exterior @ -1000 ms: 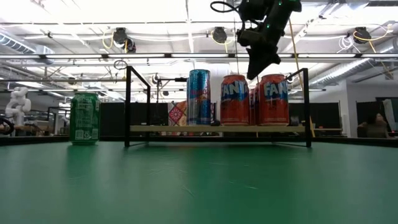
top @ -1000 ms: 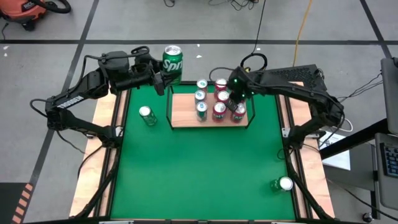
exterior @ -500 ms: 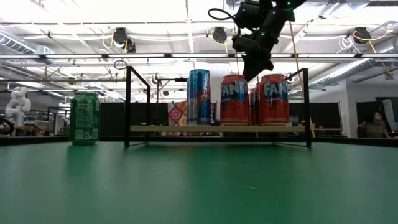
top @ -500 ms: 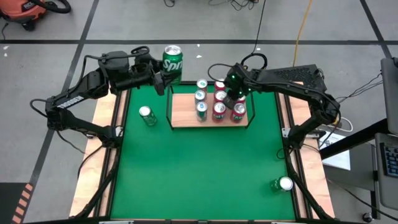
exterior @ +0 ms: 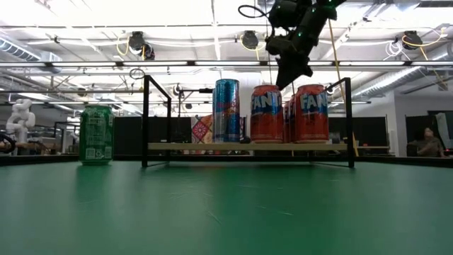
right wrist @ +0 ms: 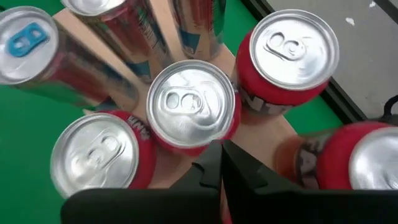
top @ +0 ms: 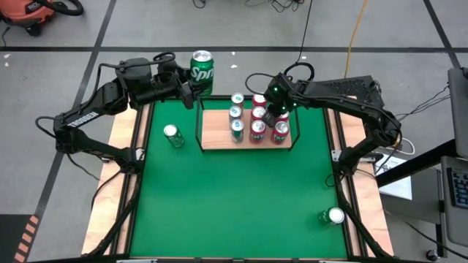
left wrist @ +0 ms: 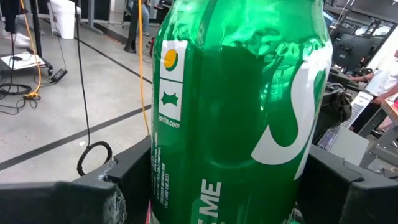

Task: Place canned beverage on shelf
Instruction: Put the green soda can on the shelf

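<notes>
Count's in: 11 cans in all. 5 red cans (top: 257, 130) and 3 slim blue cans (top: 235, 112) crowd the 1 shelf (top: 216, 137). 1 green can (top: 202, 69) rides in the left hand (top: 191, 89), and 2 green cans (top: 172, 135) stand on the bench (top: 234, 197).

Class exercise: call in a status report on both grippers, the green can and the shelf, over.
Left gripper holding green can beyond the table's far edge. Right gripper shut, empty, above the red cans. Shelf bare at its left end. Nothing blocking.

Left gripper (top: 191, 89) grips Sprite can (top: 202, 73) beyond table far edge; right gripper (top: 272, 117) shut above shelf (top: 216, 131) cans.
</notes>
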You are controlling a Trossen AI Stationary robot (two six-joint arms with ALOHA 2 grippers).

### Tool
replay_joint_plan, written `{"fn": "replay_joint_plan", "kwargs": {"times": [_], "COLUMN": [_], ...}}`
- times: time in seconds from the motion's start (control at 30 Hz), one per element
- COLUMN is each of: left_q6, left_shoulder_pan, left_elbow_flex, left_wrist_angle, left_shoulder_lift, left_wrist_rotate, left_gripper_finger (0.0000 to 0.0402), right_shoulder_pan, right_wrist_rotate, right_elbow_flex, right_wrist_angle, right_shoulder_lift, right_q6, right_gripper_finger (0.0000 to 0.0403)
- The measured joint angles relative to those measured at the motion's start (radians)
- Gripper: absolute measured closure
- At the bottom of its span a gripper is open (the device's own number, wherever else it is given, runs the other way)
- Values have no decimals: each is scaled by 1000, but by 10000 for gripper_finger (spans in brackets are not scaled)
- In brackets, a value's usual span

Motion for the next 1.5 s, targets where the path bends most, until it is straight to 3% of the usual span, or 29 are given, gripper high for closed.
{"fn": "replay_joint_plan", "kwargs": {"times": [0.23,0.6,0.73,0.87,1.0,1.23,1.5], "left_q6": [6,9,36,73,90,85,38], "left_shoulder_pan": [0,0,0,0,3,13,11], "left_elbow_flex": [0,0,0,0,0,0,0], "left_wrist_angle": [0,-1,2,15,99,270,360], "left_shoulder_lift": [0,0,6,19,42,56,93], "left_wrist_rotate": [5,7,6,0,26,81,131], "left_gripper_finger": [113,113,113,113,113,113,113], "right_shoulder_pan": [-3,2,5,44,88,123,132], "right_wrist_rotate": [-5,-54,-146,-180,-180,-208,-354], "right_elbow_flex": [70,72,121,256,389,522,534], "right_wrist_angle": [-125,-102,-92,-19,193,370,471], "right_shoulder_lift": [-6,13,-15,-30,-22,20,37], "right_q6": [36,68,160,216,247,269,263], "right_gripper_finger": [403,403,403,403,393,320,149]}}
